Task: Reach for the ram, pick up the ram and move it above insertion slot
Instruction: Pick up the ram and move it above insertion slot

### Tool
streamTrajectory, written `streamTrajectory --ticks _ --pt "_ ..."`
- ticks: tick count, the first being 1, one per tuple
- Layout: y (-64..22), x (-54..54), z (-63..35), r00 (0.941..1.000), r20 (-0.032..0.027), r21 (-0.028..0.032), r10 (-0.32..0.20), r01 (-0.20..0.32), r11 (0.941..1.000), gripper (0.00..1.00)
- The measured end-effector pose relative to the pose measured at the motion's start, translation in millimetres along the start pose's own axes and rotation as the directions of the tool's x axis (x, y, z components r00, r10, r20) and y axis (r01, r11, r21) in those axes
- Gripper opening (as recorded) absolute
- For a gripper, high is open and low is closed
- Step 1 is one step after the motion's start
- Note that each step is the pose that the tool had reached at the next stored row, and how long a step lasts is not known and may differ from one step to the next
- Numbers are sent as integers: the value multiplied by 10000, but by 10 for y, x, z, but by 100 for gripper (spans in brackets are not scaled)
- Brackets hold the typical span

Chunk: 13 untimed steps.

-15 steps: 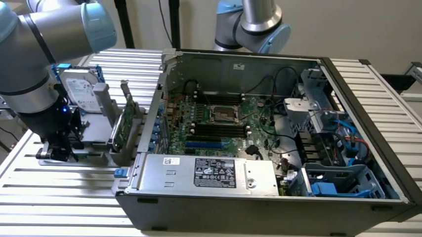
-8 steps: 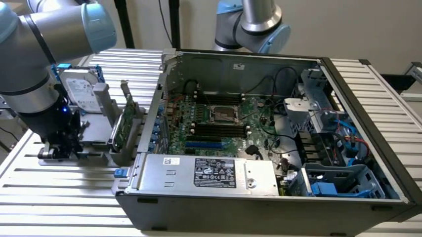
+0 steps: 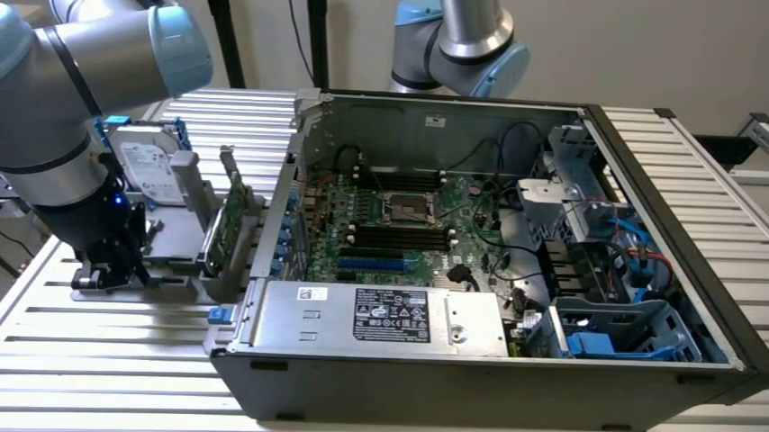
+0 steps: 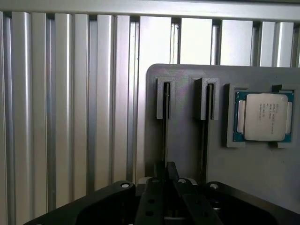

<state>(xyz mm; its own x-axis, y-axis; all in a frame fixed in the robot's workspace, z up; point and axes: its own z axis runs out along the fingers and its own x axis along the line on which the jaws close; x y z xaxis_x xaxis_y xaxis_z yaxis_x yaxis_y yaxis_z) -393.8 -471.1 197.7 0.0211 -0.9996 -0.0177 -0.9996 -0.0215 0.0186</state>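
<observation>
Clamped narrow with the black claw on the ram, a long thin green circuit-board stick standing edge-up in a slot of the grey plastic holder. Just beside, a second slot, then a square silver processor chip in its recess. Underneath, ribbed aluminium worktop. Toward the exterior view's right, an open grey computer case.

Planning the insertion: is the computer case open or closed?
Open: the computer case has no side panel, and its motherboard lies exposed.
</observation>
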Motion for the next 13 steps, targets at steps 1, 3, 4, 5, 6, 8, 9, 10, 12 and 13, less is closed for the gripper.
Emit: streamTrajectory --ticks 1,3,4,5,6,8,9,10,12,13 --pt "0 0 0 10000 0 -1 0 0 10000 13" --pt "0 0 0 10000 0 -1 0 0 10000 13" --pt "0 0 0 10000 0 -1 0 0 10000 13" --pt "0 0 0 10000 0 0 0 0 10000 13" --pt "0 0 0 10000 0 -1 0 0 10000 13" --pt "0 0 0 10000 1 0 0 0 10000 13" --pt "0 0 0 10000 3 3 0 0 10000 13" --pt "0 0 -4 10000 4 3 0 0 10000 13" --pt "1 0 -18 10000 1 -1 0 0 10000 13" --pt "1 0 -30 10000 2 0 0 0 10000 13"
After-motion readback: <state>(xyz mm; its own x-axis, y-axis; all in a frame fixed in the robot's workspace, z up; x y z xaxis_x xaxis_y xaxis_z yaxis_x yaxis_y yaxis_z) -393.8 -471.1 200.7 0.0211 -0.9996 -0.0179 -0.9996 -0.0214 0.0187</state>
